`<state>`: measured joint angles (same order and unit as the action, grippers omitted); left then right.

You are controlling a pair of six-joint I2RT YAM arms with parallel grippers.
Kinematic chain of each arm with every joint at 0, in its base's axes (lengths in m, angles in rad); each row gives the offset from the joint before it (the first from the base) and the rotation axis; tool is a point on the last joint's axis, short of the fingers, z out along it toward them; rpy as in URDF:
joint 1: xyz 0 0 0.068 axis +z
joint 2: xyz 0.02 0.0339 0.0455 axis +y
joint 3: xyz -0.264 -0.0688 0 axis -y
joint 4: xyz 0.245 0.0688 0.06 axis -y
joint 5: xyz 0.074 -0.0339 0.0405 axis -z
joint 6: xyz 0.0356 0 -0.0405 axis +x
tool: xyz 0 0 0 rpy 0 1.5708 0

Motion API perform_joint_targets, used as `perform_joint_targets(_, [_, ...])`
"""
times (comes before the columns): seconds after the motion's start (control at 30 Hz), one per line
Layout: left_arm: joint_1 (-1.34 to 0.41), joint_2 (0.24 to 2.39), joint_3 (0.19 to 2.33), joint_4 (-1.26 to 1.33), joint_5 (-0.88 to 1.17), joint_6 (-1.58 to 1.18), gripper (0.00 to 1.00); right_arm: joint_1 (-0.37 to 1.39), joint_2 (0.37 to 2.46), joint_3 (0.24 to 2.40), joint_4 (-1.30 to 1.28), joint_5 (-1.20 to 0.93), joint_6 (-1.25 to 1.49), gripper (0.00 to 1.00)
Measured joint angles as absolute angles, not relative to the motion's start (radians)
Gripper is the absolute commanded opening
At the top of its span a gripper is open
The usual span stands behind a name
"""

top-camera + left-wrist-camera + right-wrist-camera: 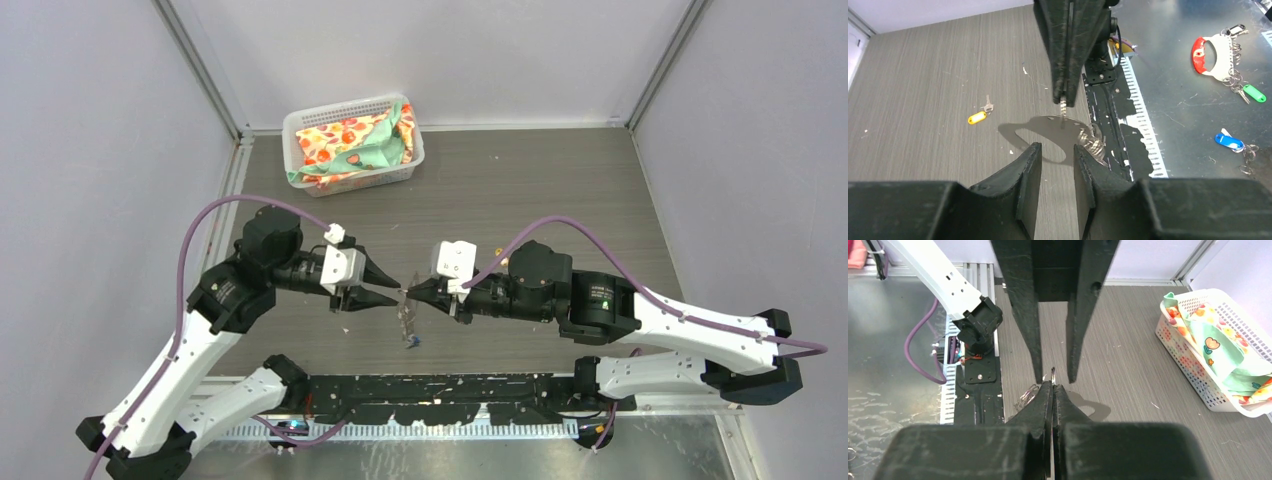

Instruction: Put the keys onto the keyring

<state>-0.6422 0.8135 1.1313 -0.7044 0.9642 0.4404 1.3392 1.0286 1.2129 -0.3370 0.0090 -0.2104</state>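
The keyring (pixel 408 318), a silvery flat piece with an oval hole, hangs between my two grippers above the table. In the left wrist view the keyring (pixel 1048 129) shows its fringe of rings on the right. My right gripper (pixel 1053 384) is shut on its upper edge and reaches in from above in the left wrist view (pixel 1062 95). My left gripper (pixel 1057 150) is open and empty, its tips just short of the keyring. A blue-headed key (pixel 412 342) sits at the keyring's lower end; I cannot tell if it is attached. The yellow-headed key (pixel 977 118) lies alone on the table.
A white basket (pixel 352 145) with patterned cloth stands at the back left and shows in the right wrist view (pixel 1208 355). A black rail (pixel 450 385) runs along the near edge. Beyond it, on bare metal, lie a red-and-white key holder (pixel 1210 55), a green tag (pixel 1255 93) and a blue tag (pixel 1228 141).
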Motion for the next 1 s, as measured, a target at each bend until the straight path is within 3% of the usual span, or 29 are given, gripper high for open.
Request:
perform_joint_targets(0.27, [-0.642, 0.831, 1.131, -0.66, 0.965, 0.408, 0.21, 1.338, 1.039, 1.213, -0.329, -0.02, -0.21, 0.01])
perform_joint_targets(1.0, [-0.642, 0.798, 1.131, -0.679, 1.039, 0.452, 0.2, 1.338, 1.044, 1.213, -0.307, -0.024, -0.206, 0.01])
